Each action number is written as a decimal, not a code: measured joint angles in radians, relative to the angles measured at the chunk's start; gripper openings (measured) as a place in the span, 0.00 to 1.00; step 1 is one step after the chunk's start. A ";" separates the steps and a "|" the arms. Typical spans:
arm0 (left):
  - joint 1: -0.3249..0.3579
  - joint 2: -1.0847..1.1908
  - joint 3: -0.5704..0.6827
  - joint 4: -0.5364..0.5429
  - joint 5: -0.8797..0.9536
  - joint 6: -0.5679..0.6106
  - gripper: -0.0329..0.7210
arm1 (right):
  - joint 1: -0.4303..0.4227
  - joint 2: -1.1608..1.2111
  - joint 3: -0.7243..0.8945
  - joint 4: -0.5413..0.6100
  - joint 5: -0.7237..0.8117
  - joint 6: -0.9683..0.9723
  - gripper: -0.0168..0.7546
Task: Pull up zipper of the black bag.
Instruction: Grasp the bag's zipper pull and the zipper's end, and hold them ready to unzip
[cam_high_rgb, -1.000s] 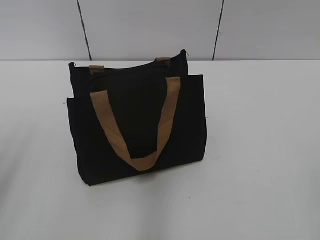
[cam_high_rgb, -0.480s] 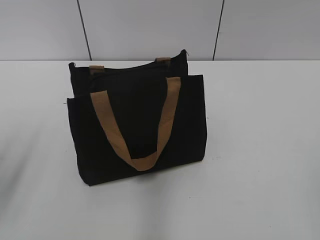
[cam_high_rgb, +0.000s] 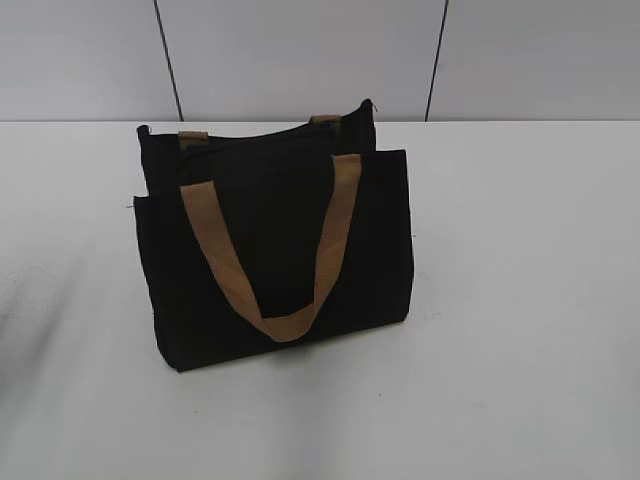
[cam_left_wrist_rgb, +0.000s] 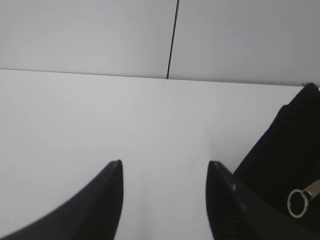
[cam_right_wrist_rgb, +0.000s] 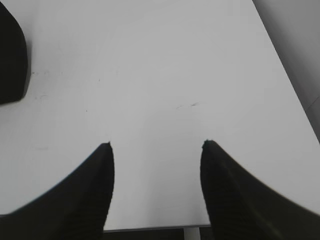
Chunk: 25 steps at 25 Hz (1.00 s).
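Observation:
The black bag stands upright in the middle of the white table, its tan strap handle hanging down its front. The zipper runs along its top edge. Neither gripper shows in the exterior view. In the left wrist view my left gripper is open and empty over bare table, with the bag just to its right and a silvery ring pull on the bag. My right gripper is open and empty, with a corner of the bag far to its upper left.
The white table spreads wide on both sides of the bag. Its front edge lies just under the right gripper. A grey panelled wall stands behind the table.

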 joint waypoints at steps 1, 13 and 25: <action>0.000 0.026 0.000 0.001 -0.019 -0.005 0.58 | 0.000 0.000 0.000 0.000 0.000 0.000 0.58; 0.000 0.509 -0.001 0.280 -0.471 -0.160 0.58 | 0.000 0.000 0.000 0.001 0.000 0.000 0.58; 0.000 0.766 -0.012 0.525 -0.732 -0.191 0.58 | 0.000 0.000 0.000 0.001 0.000 0.000 0.58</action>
